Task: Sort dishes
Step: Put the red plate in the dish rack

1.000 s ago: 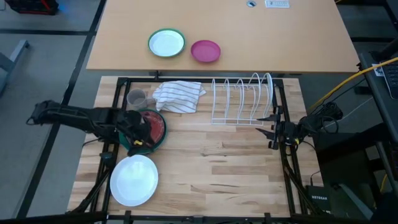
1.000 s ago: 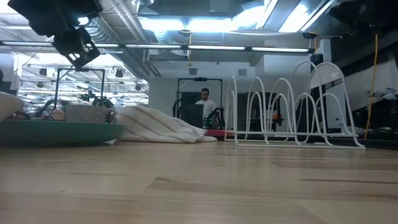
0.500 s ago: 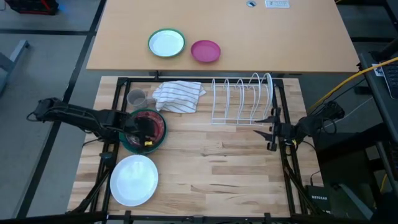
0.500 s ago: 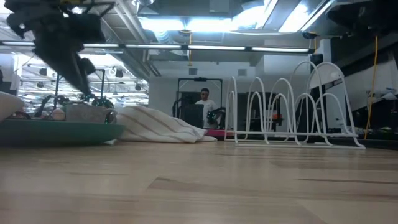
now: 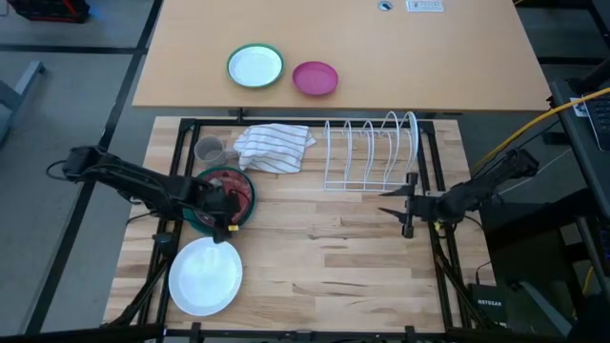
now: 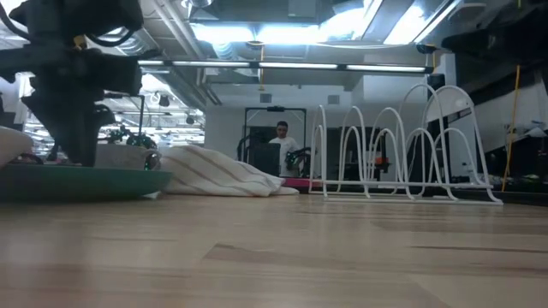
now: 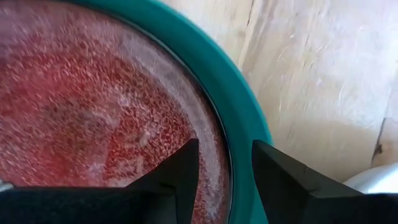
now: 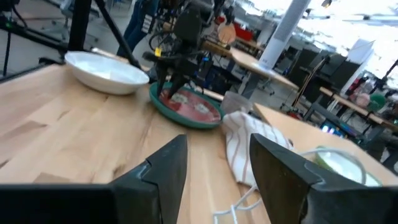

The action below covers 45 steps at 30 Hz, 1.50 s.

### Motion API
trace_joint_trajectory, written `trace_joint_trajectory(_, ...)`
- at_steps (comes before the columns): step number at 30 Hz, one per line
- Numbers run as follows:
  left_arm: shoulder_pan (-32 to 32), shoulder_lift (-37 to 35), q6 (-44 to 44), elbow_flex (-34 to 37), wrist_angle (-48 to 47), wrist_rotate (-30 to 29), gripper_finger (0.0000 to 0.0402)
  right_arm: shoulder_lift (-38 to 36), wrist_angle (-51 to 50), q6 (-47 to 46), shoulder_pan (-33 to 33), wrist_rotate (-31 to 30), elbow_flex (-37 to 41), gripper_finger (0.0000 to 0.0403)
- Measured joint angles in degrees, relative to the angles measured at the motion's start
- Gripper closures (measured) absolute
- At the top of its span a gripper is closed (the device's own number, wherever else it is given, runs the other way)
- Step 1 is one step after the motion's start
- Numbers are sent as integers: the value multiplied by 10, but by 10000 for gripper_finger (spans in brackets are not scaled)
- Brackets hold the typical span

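A red-brown plate lies stacked in a dark green plate at the table's left. A white plate lies nearer the front edge. My left gripper is open and low over the stack's near-right rim. In the left wrist view one finger stands over the red-brown plate and the other over the outer edge of the green rim. My right gripper is open and empty at the table's right, in front of the rack. My left gripper points down at the stacked plates' rim, with the red-brown plate's edge and the green rim in the gap between its open fingers. I cannot tell whether the fingertips touch either plate. Both plates lie flat on the table.
A white wire dish rack stands at the back right. A striped cloth and a grey cup lie behind the stack. A small green-rimmed plate and a pink bowl sit on the far table.
My left gripper has come down from high above the stacked plates to their rim, staying open. My right gripper has moved a little toward the table's left. The plates have not moved.
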State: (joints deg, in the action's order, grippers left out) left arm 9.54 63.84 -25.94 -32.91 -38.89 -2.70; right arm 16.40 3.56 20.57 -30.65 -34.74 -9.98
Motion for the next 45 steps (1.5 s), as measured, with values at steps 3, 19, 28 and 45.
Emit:
trace_joint_trajectory(3,7,11,-12,0,0,0,265,21,1,-21,0,-18,0,223)
trace_joint_trajectory(19,49,61,-101,-1,1,-46,265,117,66,-73,0,-38,0,223)
trace_joint_trajectory(28,48,62,-158,-1,-26,-72,317,204,178,-72,0,-38,0,223)
trace_joint_trajectory(45,48,59,-161,1,-19,-67,401,451,312,-51,22,-36,-44,223)
